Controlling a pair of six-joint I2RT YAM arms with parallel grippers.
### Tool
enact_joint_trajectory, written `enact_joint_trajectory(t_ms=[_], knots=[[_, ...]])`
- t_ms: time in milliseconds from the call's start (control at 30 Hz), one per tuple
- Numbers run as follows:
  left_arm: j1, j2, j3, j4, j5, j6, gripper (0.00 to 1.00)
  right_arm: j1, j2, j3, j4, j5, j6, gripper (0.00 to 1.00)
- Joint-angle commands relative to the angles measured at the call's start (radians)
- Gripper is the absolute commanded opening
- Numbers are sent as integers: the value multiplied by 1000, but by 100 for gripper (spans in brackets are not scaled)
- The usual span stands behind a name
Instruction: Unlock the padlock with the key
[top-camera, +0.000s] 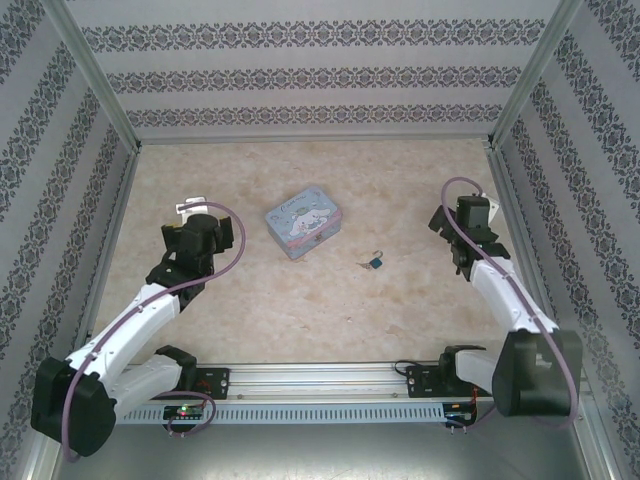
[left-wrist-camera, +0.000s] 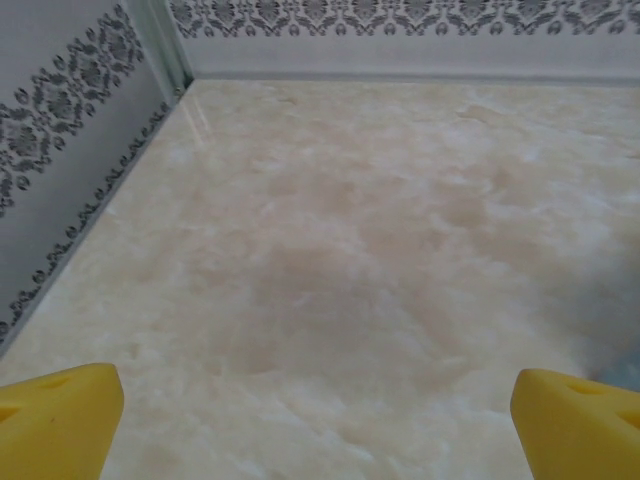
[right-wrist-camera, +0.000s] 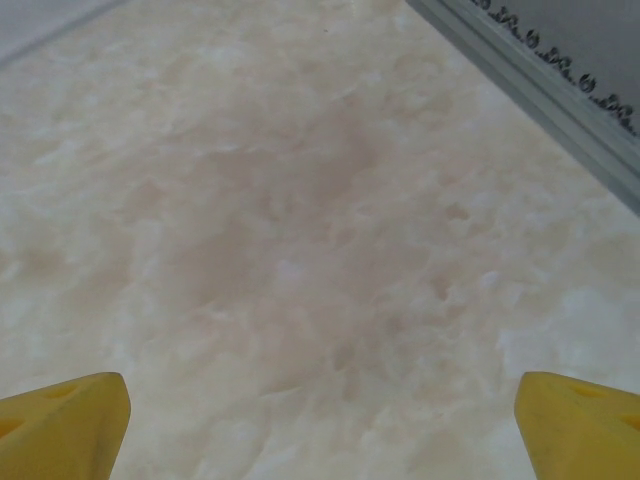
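Left gripper (left-wrist-camera: 320, 430): released. Its yellow fingers (left-wrist-camera: 58, 418) stand wide apart over bare table (top-camera: 300, 330), with nothing between them.

Right gripper (right-wrist-camera: 320, 430): released. Its fingers (right-wrist-camera: 62, 425) are also spread wide over bare surface, gripping nothing.

The padlock (top-camera: 376, 262) lies on the table between the two grippers, to the left of the right gripper and nearer to it. The key (top-camera: 366, 263) shows as a dark speck just beside the padlock, on the side facing the left gripper. A pale-blue tin (top-camera: 304, 221) sits to the right of the left gripper, apart from the padlock.
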Motion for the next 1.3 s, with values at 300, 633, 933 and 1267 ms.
enact_joint_trajectory(t_ms=[300,633,933,1267], knots=[[151,159,-139,464,49,100,100,67,166,-121,481,118,-269,98],[178,413,-159,655,49,111,100,81,192,-357,1013,-32,-404,98],[229,484,-263,964,205,179,100,103,307,-421,1217,-128,-469,98],[307,553,-221,920,417,164,99,10,312,-340,1093,-228,-381,98]])
